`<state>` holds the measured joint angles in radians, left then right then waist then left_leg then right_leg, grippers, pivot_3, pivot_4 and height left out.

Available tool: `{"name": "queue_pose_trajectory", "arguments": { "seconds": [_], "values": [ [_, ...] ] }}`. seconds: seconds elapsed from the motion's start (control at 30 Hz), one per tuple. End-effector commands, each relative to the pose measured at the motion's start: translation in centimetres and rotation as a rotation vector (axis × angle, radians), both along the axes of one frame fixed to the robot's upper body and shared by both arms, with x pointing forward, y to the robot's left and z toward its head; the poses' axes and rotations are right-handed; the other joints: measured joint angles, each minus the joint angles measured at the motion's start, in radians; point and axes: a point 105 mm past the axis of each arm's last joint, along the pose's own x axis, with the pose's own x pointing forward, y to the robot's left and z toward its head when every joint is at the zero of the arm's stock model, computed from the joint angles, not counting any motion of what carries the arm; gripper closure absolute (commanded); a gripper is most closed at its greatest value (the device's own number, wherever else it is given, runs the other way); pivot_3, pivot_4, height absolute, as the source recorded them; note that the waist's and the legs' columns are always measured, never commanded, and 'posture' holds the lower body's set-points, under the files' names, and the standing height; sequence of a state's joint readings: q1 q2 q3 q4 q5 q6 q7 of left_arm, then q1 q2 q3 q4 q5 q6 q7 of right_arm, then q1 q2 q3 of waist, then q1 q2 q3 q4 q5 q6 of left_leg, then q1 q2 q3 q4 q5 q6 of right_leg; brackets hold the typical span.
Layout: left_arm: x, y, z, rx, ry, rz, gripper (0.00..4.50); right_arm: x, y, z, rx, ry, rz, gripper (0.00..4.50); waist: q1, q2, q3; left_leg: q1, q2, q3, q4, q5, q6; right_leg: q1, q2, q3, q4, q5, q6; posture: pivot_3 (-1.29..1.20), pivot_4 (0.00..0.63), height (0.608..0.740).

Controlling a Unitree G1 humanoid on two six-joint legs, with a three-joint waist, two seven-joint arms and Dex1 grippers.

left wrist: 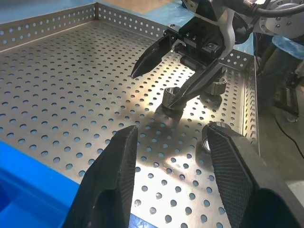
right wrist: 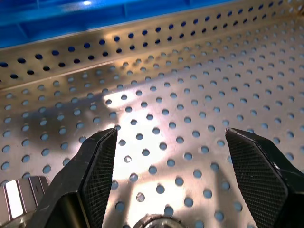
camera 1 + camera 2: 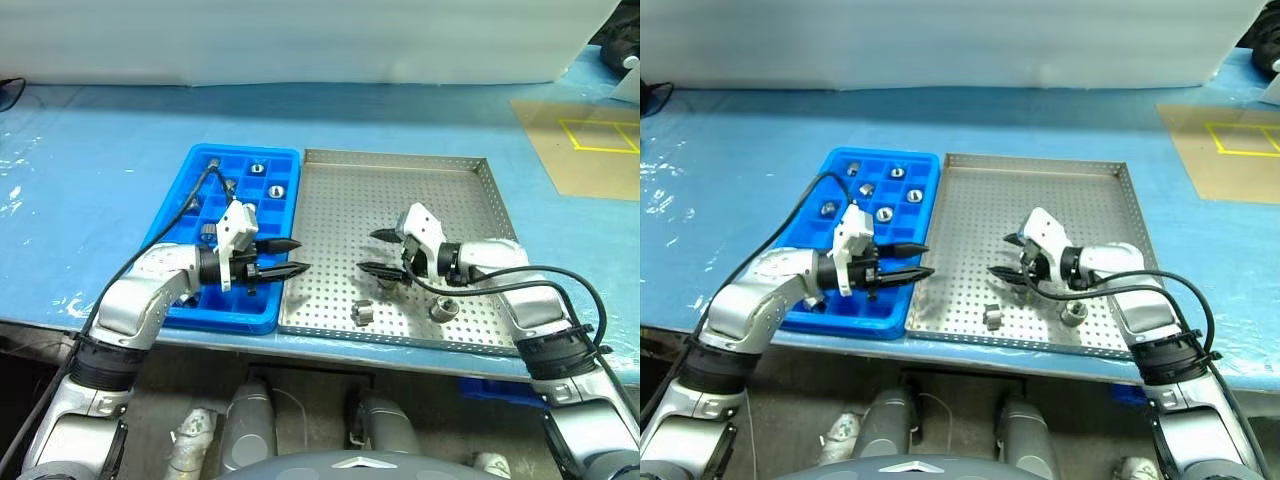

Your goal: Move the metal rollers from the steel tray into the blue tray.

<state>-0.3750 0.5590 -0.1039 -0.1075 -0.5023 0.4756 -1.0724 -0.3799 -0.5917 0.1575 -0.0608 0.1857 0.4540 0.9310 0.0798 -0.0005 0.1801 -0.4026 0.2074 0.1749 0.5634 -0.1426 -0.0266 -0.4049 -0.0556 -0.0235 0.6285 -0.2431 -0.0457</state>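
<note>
**Both arms over the trays, pincers empty**

We find the left arm reaching in from the near left, forearm level, its left pincer [image 3: 292, 256] pointing right over the near right corner of the blue tray [image 3: 192, 168]. Its fingers stand moderately apart and hold nothing.

The right arm bends in from the near right, and the right pincer [image 3: 372, 251] points left and slightly down over the middle of the steel tray [image 3: 400, 160]. Its jaws are spread wide and empty.

The two trays sit side by side, touching, on the blue desk [image 3: 90, 160]. Three metal rollers [image 3: 363, 313] remain on the perforated floor near the front rim: one ahead of the right pincer, one [image 3: 444, 308] beneath the right wrist, and one [image 3: 388, 279] just under the lower right finger.

Several rollers [image 3: 885, 213] already lie in compartments of the blue tray. We cannot count them fully, since the left arm and its cable cover the near cells. In the right wrist view, two rollers are cut off at the edge.
</note>
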Motion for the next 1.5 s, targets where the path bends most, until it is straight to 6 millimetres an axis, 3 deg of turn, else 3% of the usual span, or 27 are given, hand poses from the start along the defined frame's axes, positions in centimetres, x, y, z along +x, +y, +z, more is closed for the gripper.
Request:
{"name": "queue_pose_trajectory", "arguments": {
  "seconds": [0.03, 0.17, 0.5, 0.6, 0.7, 0.83, 0.93, 1.03, 1.13, 1.2, 1.5],
  "values": [
    [0.2, -0.3, 0.8, -0.006, -0.042, -0.032, 2.09, -0.1, 0.8, 0.6, 0.031, -0.036, 0.003, 0.78, -0.005, 0.000, 0.000, 0.000, 0.000, 0.000, 0.000, 0.000, 0.000, 0.000, 0.000, 0.000, 0.000, 0.000, 0.000, -0.08, 0.150, 0.740],
    [0.1, -0.2, 0.6, 0.005, -0.038, -0.041, 2.09, 0.2, -0.3, -1.2, -0.009, -0.009, -0.038, 0.78, -0.008, 0.000, 0.000, 0.000, 0.000, 0.000, 0.001, -0.001, 0.001, 0.000, -0.001, 0.000, 0.000, 0.000, 0.000, -0.08, 0.150, 0.740],
    [-0.1, 0.1, 0.0, 0.040, -0.029, -0.034, 2.09, -0.6, -2.2, -3.3, -0.061, 0.038, -0.066, 0.78, -0.010, 0.000, 0.000, 0.000, 0.000, 0.000, 0.001, -0.003, 0.005, 0.001, -0.001, 0.000, 0.000, 0.000, 0.000, -0.08, 0.150, 0.740],
    [0.1, 0.3, 0.0, 0.043, -0.031, -0.033, 2.04, -0.8, -1.7, -3.1, -0.047, 0.038, -0.043, 1.37, -0.011, 0.000, 0.000, 0.001, 0.000, 0.000, 0.001, -0.003, 0.006, 0.002, -0.001, 0.000, 0.000, 0.000, 0.000, -0.08, 0.150, 0.740],
    [0.3, 0.4, 0.0, 0.047, -0.032, -0.033, 2.04, -0.4, -1.5, -2.8, -0.050, 0.010, -0.051, 2.38, -0.011, 0.000, 0.000, 0.002, 0.000, 0.000, 0.002, -0.004, 0.006, 0.003, -0.001, 0.000, 0.000, 0.000, 0.000, -0.08, 0.150, 0.740],
    [0.2, 0.7, -0.2, 0.053, -0.029, -0.033, 2.04, -0.1, -1.4, -2.3, -0.039, -0.003, -0.045, 2.74, -0.011, 0.000, 0.000, 0.002, 0.000, 0.000, 0.002, -0.004, 0.006, 0.003, -0.001, 0.000, 0.000, 0.000, 0.000, -0.08, 0.150, 0.740],
    [0.1, 1.0, -0.1, 0.052, -0.032, -0.029, 2.04, 0.4, -0.9, -1.6, -0.035, -0.039, -0.050, 2.75, -0.011, 0.000, 0.000, 0.002, 0.000, 0.000, 0.002, -0.004, 0.006, 0.003, -0.001, 0.000, 0.000, 0.000, 0.000, -0.07, 0.150, 0.740],
    [0.3, 1.6, 0.5, 0.048, -0.050, -0.008, 2.04, 0.6, 0.4, -0.1, 0.017, -0.066, -0.026, 2.75, -0.012, 0.001, 0.000, 0.002, 0.000, 0.000, 0.002, -0.004, 0.006, 0.003, -0.001, 0.000, 0.000, 0.000, 0.000, -0.06, 0.150, 0.740],
    [1.0, 3.6, 2.7, 0.025, -0.088, 0.054, 2.04, 1.0, 4.5, 3.3, 0.096, -0.147, 0.096, 2.75, -0.017, 0.000, 0.000, 0.001, 0.000, 0.000, 0.002, -0.004, 0.006, 0.002, -0.001, 0.000, 0.001, 0.000, 0.000, -0.03, 0.150, 0.740],
    [1.6, 4.8, 3.4, 0.027, -0.100, 0.100, 2.04, 1.1, 6.6, 4.5, 0.136, -0.165, 0.153, 2.75, -0.022, 0.000, 0.000, 0.001, 0.000, 0.000, 0.003, -0.003, 0.006, -0.001, -0.001, 0.000, 0.006, -0.001, -0.002, -0.01, 0.150, 0.740],
    [2.6, 10.9, 4.8, 0.103, -0.161, 0.322, 2.04, 2.7, 13.8, 4.9, 0.193, -0.162, 0.322, 2.75, -0.002, 0.000, 0.000, 0.000, 0.000, -0.001, 0.003, -0.002, 0.003, -0.004, -0.002, -0.002, 0.011, -0.003, -0.005, 0.09, 0.150, 0.740]
  ]
}}
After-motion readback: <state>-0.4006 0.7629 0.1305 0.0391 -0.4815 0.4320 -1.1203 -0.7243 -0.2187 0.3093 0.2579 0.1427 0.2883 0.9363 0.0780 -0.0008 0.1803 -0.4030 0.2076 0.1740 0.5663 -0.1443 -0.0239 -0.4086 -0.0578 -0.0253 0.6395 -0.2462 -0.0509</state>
